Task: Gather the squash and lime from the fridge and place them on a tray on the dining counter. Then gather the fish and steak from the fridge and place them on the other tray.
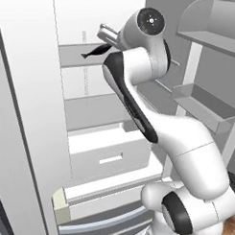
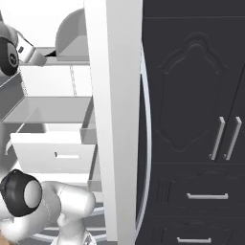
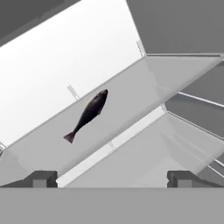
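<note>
The fridge [image 1: 113, 153] is seen with its doors open, and the arm is reached up into it, towards an upper shelf [image 1: 81, 56]. On this shelf the fish [image 3: 89, 111] is lying flat, dark and slim, with its tail towards the shelf's front edge. In the left base view its tail [image 1: 93, 53] and most of its body are seen just beside the hand, only the head end being hidden behind the arm.

The gripper [image 3: 111, 178] is held in front of the shelf, apart from the fish. Its jaws are spread wide and nothing is held between them; the two fingertips [image 3: 41, 178] are seen well apart at the bottom of the hand view, with the fish above and between them.

No squash, lime or steak is seen on the shelves that are visible, and the dining counter and the trays are outside the views. It is therefore judged, not seen, that the first half of the task is probably finished and the second half is begun. The fish is not yet grasped. What is left is to close on it, carry it to the other tray, and then fetch the steak.
</note>
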Controlling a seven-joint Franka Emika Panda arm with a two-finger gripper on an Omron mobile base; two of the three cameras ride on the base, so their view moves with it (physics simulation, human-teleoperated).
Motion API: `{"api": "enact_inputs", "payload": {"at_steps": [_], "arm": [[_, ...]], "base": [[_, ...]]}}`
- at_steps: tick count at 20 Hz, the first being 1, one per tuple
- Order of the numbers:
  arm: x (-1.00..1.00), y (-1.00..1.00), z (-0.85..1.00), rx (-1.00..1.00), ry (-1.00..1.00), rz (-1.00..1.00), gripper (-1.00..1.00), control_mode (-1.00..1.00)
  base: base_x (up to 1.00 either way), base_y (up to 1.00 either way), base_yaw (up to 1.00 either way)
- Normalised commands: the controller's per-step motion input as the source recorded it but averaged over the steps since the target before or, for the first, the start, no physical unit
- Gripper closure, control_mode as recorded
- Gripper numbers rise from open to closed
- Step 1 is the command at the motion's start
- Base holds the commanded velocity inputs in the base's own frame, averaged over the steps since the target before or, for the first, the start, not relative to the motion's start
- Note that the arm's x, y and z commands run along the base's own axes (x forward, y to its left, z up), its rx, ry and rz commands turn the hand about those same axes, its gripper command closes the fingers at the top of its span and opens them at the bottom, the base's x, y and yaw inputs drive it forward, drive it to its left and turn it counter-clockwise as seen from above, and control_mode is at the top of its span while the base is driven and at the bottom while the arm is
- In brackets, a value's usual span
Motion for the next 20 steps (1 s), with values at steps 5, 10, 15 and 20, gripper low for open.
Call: {"api": "enact_inputs", "payload": {"at_steps": [5, 10, 15, 20], "arm": [[0.51, 0.13, -0.06, 0.00, 0.04, 0.00, -1.00, -1.00], [0.50, 0.04, -0.12, 0.00, 0.03, 0.00, -1.00, -1.00], [0.50, 0.01, -0.10, 0.00, 0.02, 0.00, -1.00, -1.00], [0.47, 0.11, -0.13, 0.00, 0.00, 0.00, -1.00, -1.00]], "base": [[0.00, 0.00, 0.00], [0.00, 0.00, 0.00], [0.00, 0.00, 0.00], [0.00, 0.00, 0.00]]}}
